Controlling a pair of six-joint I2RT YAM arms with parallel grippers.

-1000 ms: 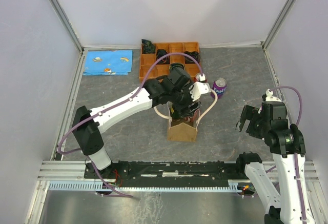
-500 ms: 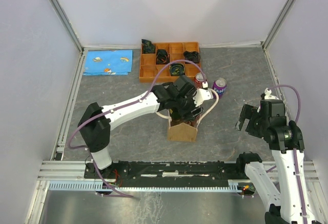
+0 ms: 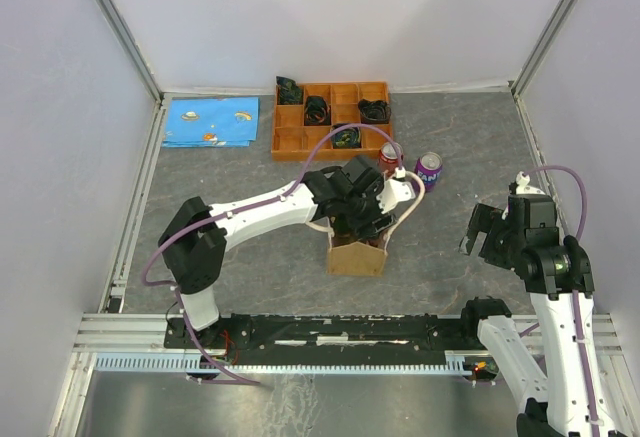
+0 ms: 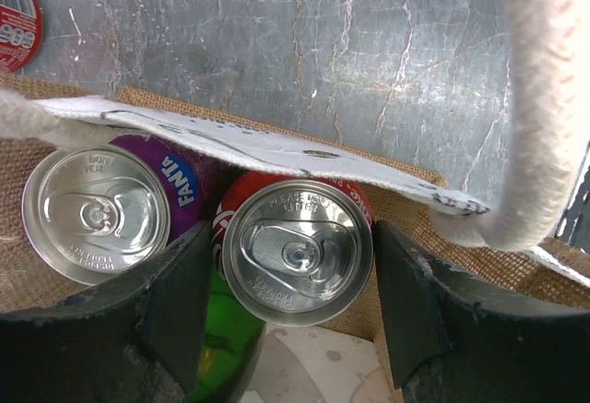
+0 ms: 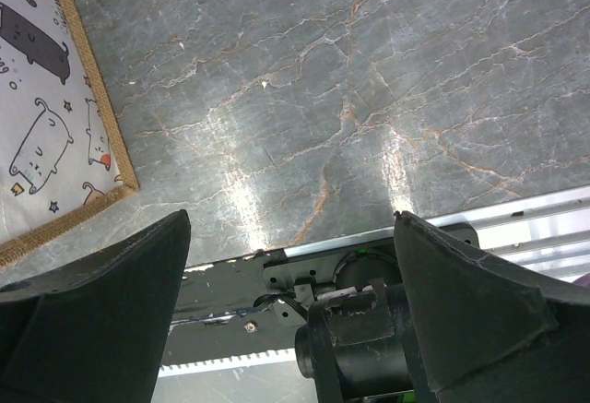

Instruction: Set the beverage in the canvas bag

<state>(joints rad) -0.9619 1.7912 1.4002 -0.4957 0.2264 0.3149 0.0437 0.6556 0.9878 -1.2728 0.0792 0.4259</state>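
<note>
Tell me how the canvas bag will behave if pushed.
Probably floppy: the canvas bag has woven fabric walls and a looping rope handle. Holding the Fanta can and red can, it likely slides rather than tips.

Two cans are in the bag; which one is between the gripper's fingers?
The red can, right of the purple Fanta can. It sits between the fingers of the left gripper; the Fanta lies outside them.

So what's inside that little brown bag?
In the canvas bag, two upright cans stand side by side: a purple Fanta can and a red can. A green thing shows lower down, mostly covered. The bag's bottom is largely hidden.
</note>
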